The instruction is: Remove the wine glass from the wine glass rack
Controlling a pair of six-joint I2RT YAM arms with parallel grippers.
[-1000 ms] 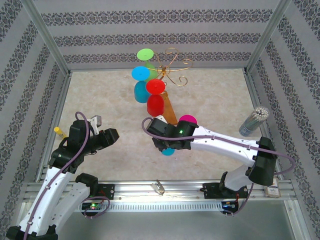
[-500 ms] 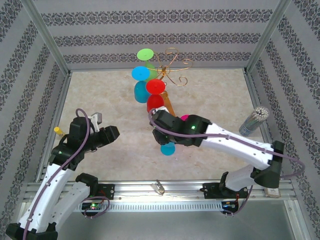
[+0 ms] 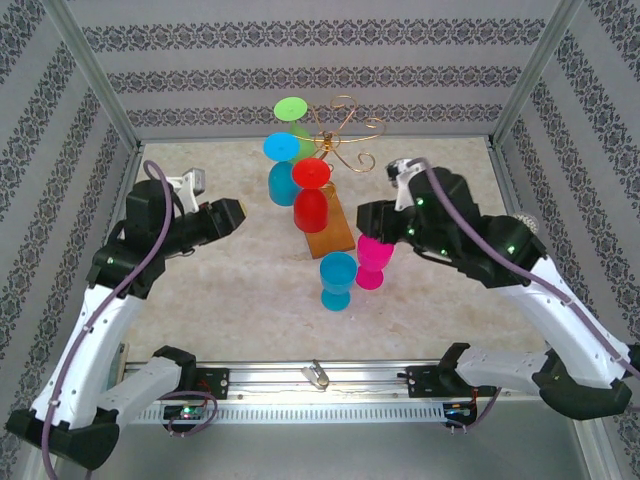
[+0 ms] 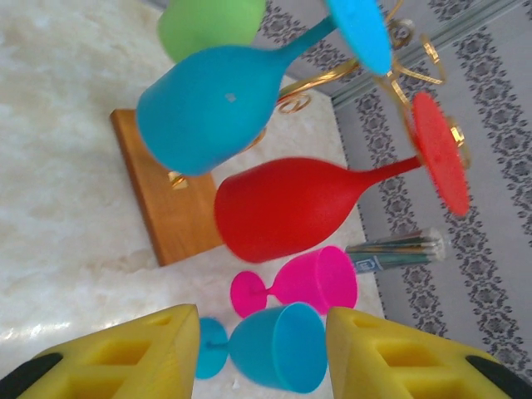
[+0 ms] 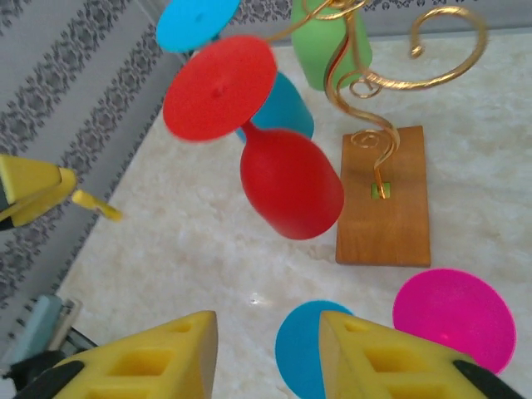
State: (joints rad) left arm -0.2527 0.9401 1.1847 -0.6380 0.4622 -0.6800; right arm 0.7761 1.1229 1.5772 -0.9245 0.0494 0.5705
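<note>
**Both arms raised and reaching inward, end effectors parted**

The left arm (image 3: 92, 315) rises from its base at the near left corner, elbow bent, with the black wrist section angled up and to the right. The left end effector (image 3: 230, 214) points right, toward the middle of the cell, and in the left wrist view its yellow fingers (image 4: 125, 362) stand well apart. The right arm (image 3: 565, 305) sweeps up from the near right base in a long arc, its forearm running leftward. The right end effector (image 3: 368, 216) faces left, opposite the left one and well apart from it. In the right wrist view its fingers (image 5: 154, 353) are likewise spread, jaws parted.
</note>
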